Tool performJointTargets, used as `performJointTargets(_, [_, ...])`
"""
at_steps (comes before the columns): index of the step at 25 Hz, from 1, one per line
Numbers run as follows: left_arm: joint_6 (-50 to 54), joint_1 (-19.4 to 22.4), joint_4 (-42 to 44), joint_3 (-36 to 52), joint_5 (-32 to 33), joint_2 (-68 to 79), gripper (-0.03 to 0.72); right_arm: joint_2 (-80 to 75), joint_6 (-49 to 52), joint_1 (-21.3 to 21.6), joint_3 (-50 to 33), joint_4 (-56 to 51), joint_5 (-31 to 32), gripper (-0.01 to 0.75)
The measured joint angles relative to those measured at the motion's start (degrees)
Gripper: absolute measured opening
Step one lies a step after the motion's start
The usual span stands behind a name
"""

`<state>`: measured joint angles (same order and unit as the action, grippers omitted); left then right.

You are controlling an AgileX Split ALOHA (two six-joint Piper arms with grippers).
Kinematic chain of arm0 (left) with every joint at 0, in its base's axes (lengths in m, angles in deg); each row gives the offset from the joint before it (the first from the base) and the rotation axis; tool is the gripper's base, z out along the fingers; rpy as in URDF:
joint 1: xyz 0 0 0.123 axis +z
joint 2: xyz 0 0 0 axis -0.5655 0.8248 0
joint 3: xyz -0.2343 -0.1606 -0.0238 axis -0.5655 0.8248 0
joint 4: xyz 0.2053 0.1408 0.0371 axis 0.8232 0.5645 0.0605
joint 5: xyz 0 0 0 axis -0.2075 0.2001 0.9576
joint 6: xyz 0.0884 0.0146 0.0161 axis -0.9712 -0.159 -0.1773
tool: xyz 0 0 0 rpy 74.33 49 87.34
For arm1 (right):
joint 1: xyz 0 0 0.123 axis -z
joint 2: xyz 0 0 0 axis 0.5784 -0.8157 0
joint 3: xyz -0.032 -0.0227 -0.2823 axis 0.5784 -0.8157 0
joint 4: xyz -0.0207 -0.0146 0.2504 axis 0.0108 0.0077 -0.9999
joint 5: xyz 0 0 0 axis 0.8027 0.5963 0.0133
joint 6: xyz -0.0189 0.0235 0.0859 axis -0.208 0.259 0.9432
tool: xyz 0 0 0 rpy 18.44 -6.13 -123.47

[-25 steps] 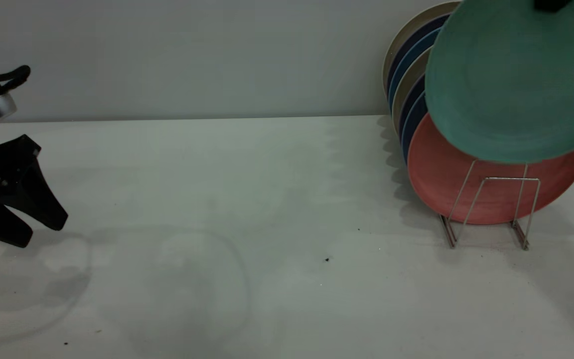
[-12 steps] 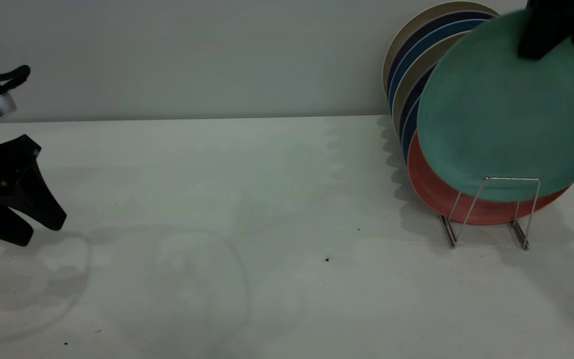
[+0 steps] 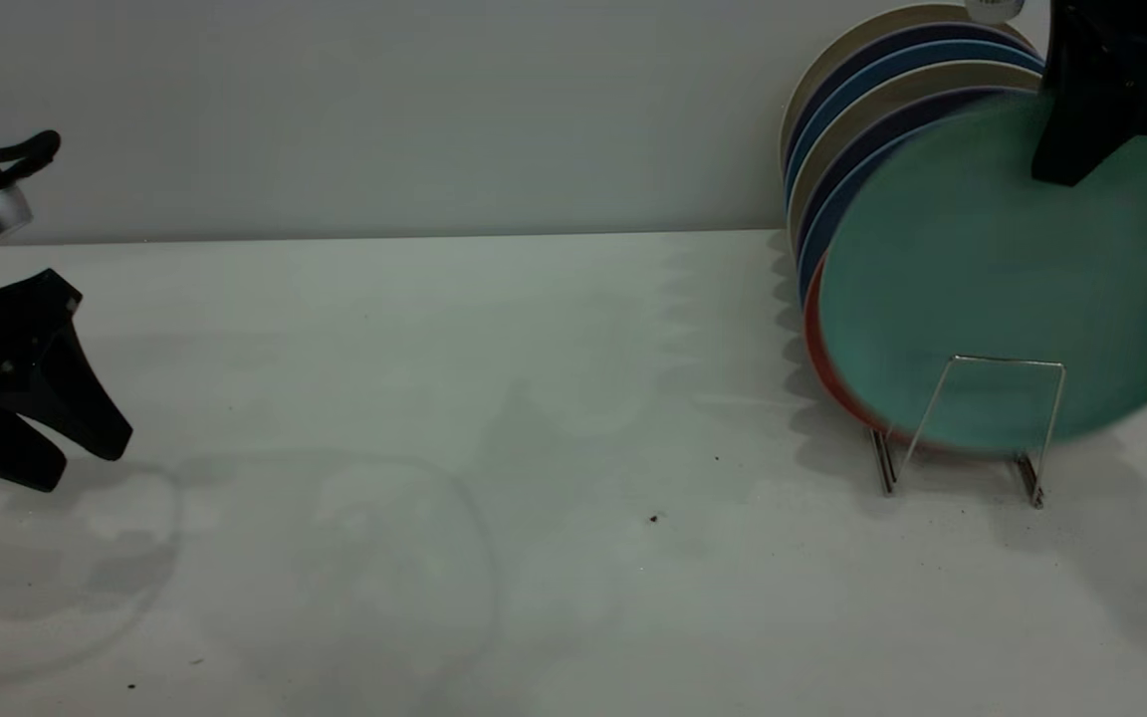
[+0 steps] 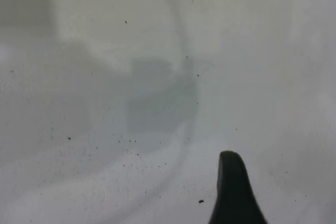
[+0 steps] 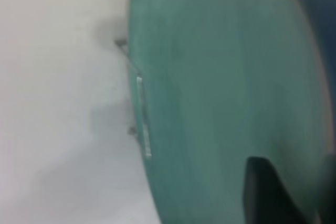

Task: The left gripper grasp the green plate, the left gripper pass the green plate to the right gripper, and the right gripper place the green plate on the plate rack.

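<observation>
At the right of the exterior frame, the right gripper (image 3: 1091, 149) opens its fingers on the green plate (image 3: 982, 289), lowered behind the plate rack (image 3: 962, 423) front loop, release under way; the left gripper (image 3: 76, 453), fingers spread, idles at left above the worktop (image 3: 534, 398).

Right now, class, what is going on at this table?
The right gripper is letting go of the green plate at its upper edge, low at the plate rack, behind the front wire loop and in front of a pink plate and a row of blue and beige plates. Whether the plate has bottomed out on the rack cannot be told. The left gripper sits idle at the far left above the table, jaws open and empty.
</observation>
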<state>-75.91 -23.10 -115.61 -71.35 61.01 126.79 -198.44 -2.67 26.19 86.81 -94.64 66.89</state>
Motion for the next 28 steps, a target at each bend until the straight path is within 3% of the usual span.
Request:
performJointTargets(4, [0.0, 0.0, 0.0, 0.0, 0.0, 0.0, 0.5, 0.0, 2.65, 0.0, 0.28, -1.05, 1.37, 0.454])
performJointTargets(9, [0.0, 0.0, 0.47, -0.09, -0.66, -0.24, 0.5, 1.16, 11.12, 0.0, 0.28, -1.17, 2.58, 0.577])
performJointTargets(12, [1.18, 0.0, 4.12, -0.81, -0.66, -1.37, 0.499, 4.33, 19.18, 0.0, 0.28, -1.17, 3.15, 0.583])
performJointTargets(16, [10.3, 0.0, 14.82, -3.86, 2.77, -4.25, 0.499, 9.57, 40.46, 0.0, 0.28, -1.11, 4.69, 0.582])
performJointTargets(21, [24.17, -0.17, 35.17, -8.96, 11.69, -9.38, 0.499, 13.07, 68.27, 0.0, 0.28, 3.22, 14.59, 0.582])
performJointTargets(24, [28.36, -0.17, 40.31, -9.93, 15.02, -13.72, 0.499, 14.23, 72.93, 0.0, 0.28, 7.23, 21.43, 0.582])
performJointTargets(28, [28.26, -0.24, 40.24, -9.98, 19.47, -20.54, 0.499, 18.45, 73.91, 0.0, -1.99, 9.07, 22.35, 0.582])
